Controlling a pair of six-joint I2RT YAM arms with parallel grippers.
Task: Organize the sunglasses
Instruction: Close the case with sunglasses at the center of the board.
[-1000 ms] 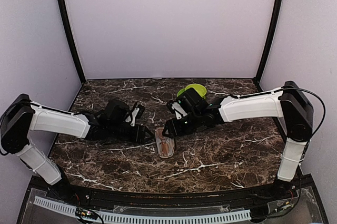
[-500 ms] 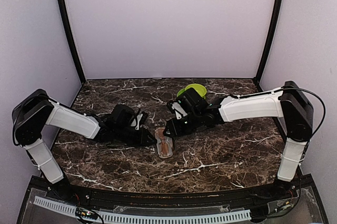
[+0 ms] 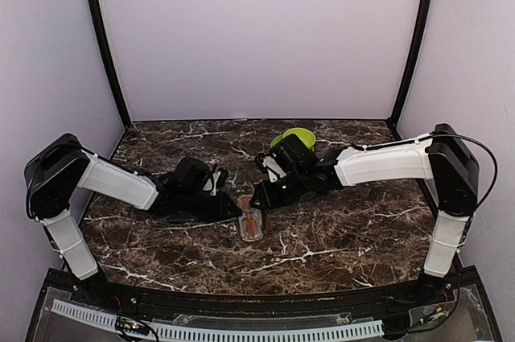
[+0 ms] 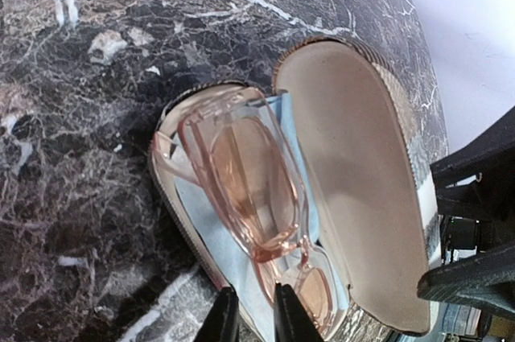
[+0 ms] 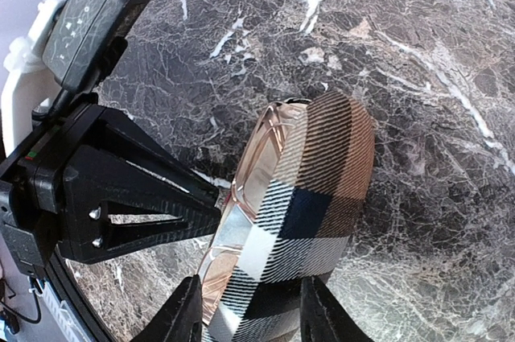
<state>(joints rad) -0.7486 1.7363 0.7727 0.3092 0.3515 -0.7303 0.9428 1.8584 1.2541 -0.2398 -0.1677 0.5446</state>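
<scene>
Pink sunglasses [image 4: 249, 173] lie in an open case [image 4: 354, 181] on its blue lining. In the top view the case [image 3: 253, 225] rests on the marble table between both arms. My left gripper [image 4: 249, 319] straddles the near rim of the case's lower half, one finger outside and one inside, jaws narrow but still part open around that rim. From the left it meets the case in the top view [image 3: 233, 209]. My right gripper [image 5: 251, 314] is closing around the plaid lid [image 5: 314, 197], a finger on each side. It comes in from the right [image 3: 259, 197].
A lime green bowl [image 3: 299, 136] stands at the back behind the right arm's wrist. The marble table [image 3: 362, 237] ends at purple walls on three sides. The left gripper's black fingers [image 5: 145, 205] sit close beside the case in the right wrist view.
My left arm has reached right to the case and its jaws have narrowed around the rim. The right jaws have narrowed around the lid; the case stays put.
</scene>
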